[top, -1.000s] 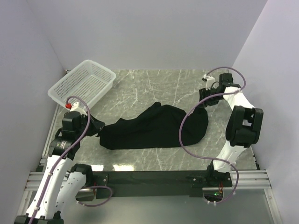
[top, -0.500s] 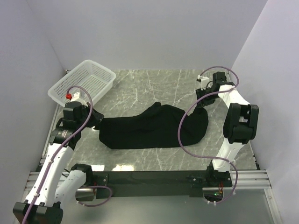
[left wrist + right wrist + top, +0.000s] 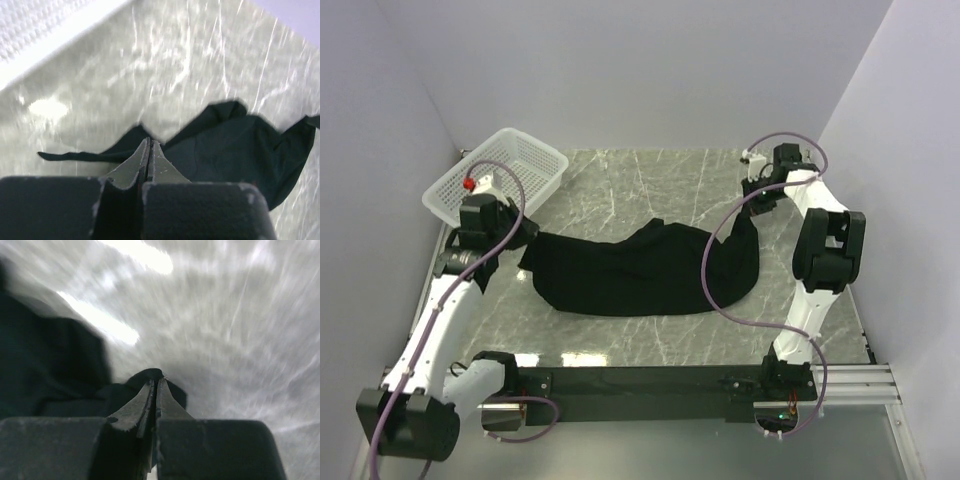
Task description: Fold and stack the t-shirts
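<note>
Holding black t-shirt [image 3: 640,272] by opposite ends across grey marble table [image 3: 620,180] with left gripper [image 3: 527,246] and right gripper [image 3: 752,207], both clamped tight on cloth.

The t-shirt [image 3: 640,275] is plain black. The table [image 3: 650,180] is grey-green marble, crossed by thin white veins and pale patches of glare. At the upper left of the top view, the basket [image 3: 498,178] is white with a fine mesh grid. The walls [image 3: 640,70] are pale lilac. The left arm [image 3: 440,310] and right arm [image 3: 825,245] have white shells with black joints, and purple cables [image 3: 706,275] loop over them. A small red knob [image 3: 469,184] shows on the left arm. Along the bottom, the bar [image 3: 640,380] is black and the rails [image 3: 865,380] are silver.
</note>
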You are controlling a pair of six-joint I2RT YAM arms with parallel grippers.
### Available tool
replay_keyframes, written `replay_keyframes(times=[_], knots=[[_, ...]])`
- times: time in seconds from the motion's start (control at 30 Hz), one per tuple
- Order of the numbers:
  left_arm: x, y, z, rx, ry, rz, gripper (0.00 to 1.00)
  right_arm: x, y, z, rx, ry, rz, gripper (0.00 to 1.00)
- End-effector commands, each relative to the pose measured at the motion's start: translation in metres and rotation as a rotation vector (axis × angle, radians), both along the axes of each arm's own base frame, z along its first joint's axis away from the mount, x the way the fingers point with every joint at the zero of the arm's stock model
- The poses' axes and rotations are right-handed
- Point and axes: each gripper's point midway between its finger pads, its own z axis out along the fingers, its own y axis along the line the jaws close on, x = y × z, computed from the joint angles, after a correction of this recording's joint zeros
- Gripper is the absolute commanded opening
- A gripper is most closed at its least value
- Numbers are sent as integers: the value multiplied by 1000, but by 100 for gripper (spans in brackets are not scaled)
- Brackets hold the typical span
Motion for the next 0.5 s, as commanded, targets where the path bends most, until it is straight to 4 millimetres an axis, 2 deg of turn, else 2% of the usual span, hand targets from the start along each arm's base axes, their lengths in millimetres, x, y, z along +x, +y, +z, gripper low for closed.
replay_keyframes(times=[0.0, 0.03, 0.07, 0.1, 0.13, 0.17, 0.2, 0.23, 0.27, 0.3, 0.33, 0.37, 0.4, 0.43, 0.47], knots=[[43, 10, 73, 23, -228, 5, 0, 40, 23, 91, 150, -262, 9, 0], [49, 14, 80, 26, -240, 9, 0, 40, 26, 112, 172, -310, 16, 0], [55, 16, 97, 39, -271, -2, 0, 39, 25, 125, 194, -341, 15, 0], [54, 19, 103, 43, -274, -11, 0, 34, 27, 133, 220, -355, 31, 0], [52, 19, 108, 51, -280, -23, 0, 22, 34, 155, 276, -392, 83, 0], [49, 20, 113, 66, -289, -36, 0, 13, 32, 165, 294, -424, 125, 0], [40, 19, 123, 71, -314, -46, 0, -2, 20, 158, 317, -407, 118, 0], [32, 28, 118, 73, -290, -32, 0, -19, 17, 177, 338, -460, 149, 0], [24, 30, 117, 83, -287, -28, 0, -30, 9, 176, 309, -495, 188, 0], [8, 31, 112, 89, -282, -20, 0, -51, 5, 158, 318, -446, 183, 0], [-3, 35, 101, 93, -245, 2, 0, -68, -15, 165, 282, -485, 158, 0], [-19, 37, 91, 80, -231, 29, 0, -86, -22, 156, 245, -482, 193, 0], [-28, 40, 83, 76, -213, 57, 0, -105, -29, 136, 238, -444, 179, 0], [-39, 48, 69, 79, -164, 106, 0, -120, -45, 132, 195, -451, 153, 0], [-45, 47, 61, 47, -146, 129, 0, -131, -54, 121, 145, -456, 189, 0]])
